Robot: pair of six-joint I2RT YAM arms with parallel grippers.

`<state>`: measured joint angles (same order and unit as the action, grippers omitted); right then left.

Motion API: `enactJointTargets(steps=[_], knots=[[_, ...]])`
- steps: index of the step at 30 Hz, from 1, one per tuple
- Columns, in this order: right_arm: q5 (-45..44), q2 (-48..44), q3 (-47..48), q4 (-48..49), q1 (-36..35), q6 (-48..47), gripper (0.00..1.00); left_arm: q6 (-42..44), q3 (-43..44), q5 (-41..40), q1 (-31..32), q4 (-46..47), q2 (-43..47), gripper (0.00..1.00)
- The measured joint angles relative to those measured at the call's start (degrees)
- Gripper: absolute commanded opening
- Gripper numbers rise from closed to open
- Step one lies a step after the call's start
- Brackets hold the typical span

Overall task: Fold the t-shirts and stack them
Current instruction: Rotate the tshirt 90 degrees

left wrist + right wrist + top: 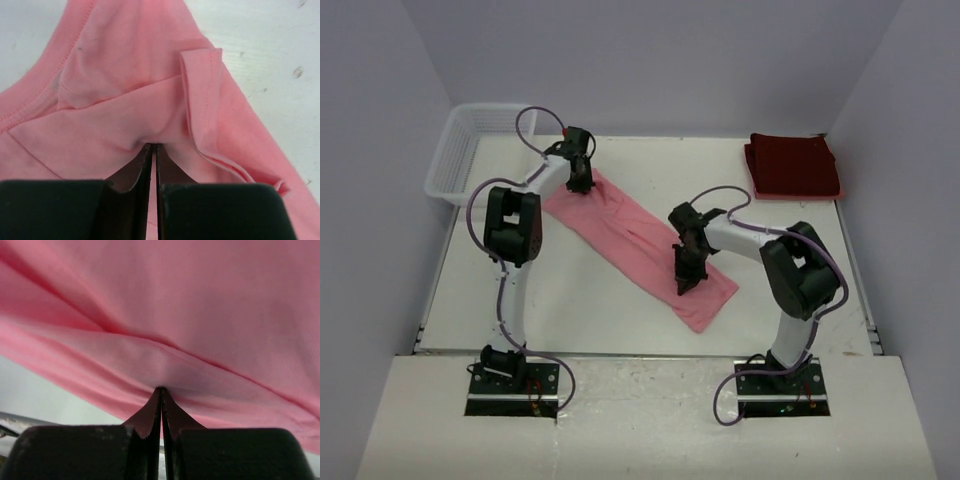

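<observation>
The right gripper (160,390) clamps a fold near the near end of the pink t-shirt (630,232), which stretches diagonally across the table (570,310), the left gripper (153,146) clamps its far end, apparently beside a sleeve, and the folded maroon t-shirt (792,166) lies at the far right corner.

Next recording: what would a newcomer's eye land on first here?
The pink shirt stretches as a long diagonal band across the middle of the table. Both grippers are shut on it: the left gripper at its far end, the right gripper towards its near end. After that, the maroon shirt lying folded at the far right corner, and the white basket at the far left.
</observation>
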<state>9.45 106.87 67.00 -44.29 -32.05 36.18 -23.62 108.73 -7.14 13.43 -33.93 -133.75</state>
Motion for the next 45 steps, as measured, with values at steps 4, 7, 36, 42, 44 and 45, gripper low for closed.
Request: enactJointTargets(steps=[4, 7, 36, 42, 44, 45], knots=[[2.4, -3.8, -5.8, 4.8, -8.9, 3.8, 0.0, 3.1, 7.2, 5.1, -0.1, -0.4, -4.5, 0.1], [3.3, -3.5, -5.7, 7.0, -14.9, 5.1, 0.0, 4.5, 13.6, 10.3, -0.1, -0.4, -8.5, 0.13], [-27.0, -17.4, 7.5, 0.1, -23.6, -2.3, 0.0, 6.6, 11.4, 24.2, 2.2, 8.2, 4.7, 0.44], [-28.5, -18.8, -1.0, -1.4, -20.2, 0.8, 0.0, 6.6, 2.7, 22.2, 4.5, 8.8, 7.2, 0.2], [-27.2, -18.8, -3.5, -1.1, -20.3, 1.2, 0.0, 6.7, 1.9, 21.8, 5.9, 8.3, 6.1, 0.18], [-26.2, -18.8, -4.5, -0.8, -20.3, 1.4, 0.0, 6.7, 1.9, 21.6, 6.6, 8.3, 5.3, 0.18]])
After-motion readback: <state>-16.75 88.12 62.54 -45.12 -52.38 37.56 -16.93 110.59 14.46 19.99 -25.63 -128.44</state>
